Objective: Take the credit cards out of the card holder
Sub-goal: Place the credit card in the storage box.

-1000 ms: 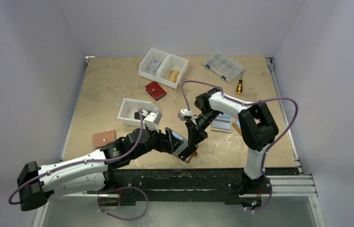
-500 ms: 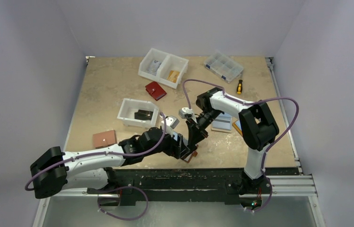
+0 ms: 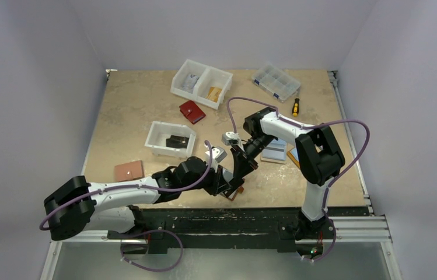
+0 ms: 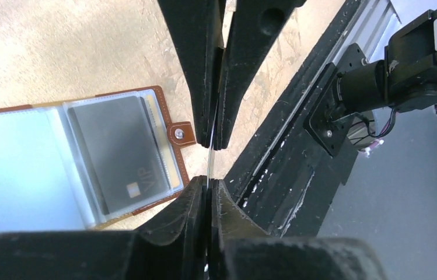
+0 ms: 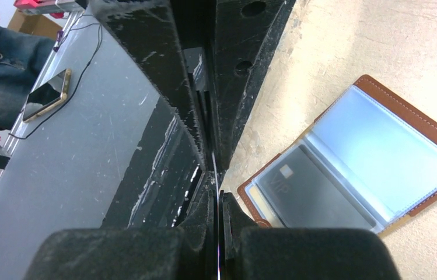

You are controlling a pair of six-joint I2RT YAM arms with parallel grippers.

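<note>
Mid-handover over the bench (image 3: 134, 99), near edge: your left fingers (image 4: 199, 191) and right fingers (image 5: 206, 202) both pinch one credit card (image 4: 209, 158); next, one pair releases.

The left arm (image 3: 122, 191) is stretching low and rightward along the near edge. The right arm (image 3: 286, 129) is folding at its elbow and reaching back left and down. The left gripper (image 4: 209, 185) and the right gripper (image 4: 213, 143) are meeting tip to tip, each pinching one thin card (image 4: 209, 163).
</note>
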